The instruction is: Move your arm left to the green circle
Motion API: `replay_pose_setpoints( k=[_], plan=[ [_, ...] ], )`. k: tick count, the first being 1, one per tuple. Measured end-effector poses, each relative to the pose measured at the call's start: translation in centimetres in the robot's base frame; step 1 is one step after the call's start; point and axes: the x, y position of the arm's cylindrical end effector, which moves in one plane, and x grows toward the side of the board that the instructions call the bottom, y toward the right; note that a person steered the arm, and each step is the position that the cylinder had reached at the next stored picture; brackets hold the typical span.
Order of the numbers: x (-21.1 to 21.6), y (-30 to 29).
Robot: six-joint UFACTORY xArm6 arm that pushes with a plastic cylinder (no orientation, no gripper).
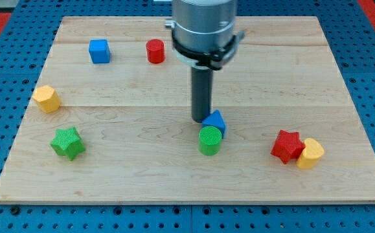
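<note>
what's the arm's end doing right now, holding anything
No pincer: my tip holds nothing. It sits just above the green circle, beside the blue block on that block's left; contact cannot be told.

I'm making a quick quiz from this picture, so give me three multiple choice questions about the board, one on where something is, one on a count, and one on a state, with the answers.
1. Where does my tip stand?
A. Just above the green circle, at the blue block
B. Beside the green star
C. At the red cylinder

2. How many yellow blocks lie on the board?
A. One
B. Two
C. Three

3. How do the red star and the yellow heart sit?
A. Far apart
B. Stacked
C. Touching side by side

Answers: 1 A, the rod ends at the blue block's left edge, right above the green circle. 2 B, a yellow hexagon at the view's left and the yellow heart at the right. 3 C, their edges meet with no gap showing.
</note>
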Motion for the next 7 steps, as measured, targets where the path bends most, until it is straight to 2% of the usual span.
replay_pose_setpoints(
  k=[1,2,3,4,6,7],
  plan=[
    [-1.0,2.1],
    [-1.3,-7.3],
    [-3.9,-5.9],
    [-1.4,0.3],
    [-1.2,0.3],
    [0.8,-3.3]
  ],
)
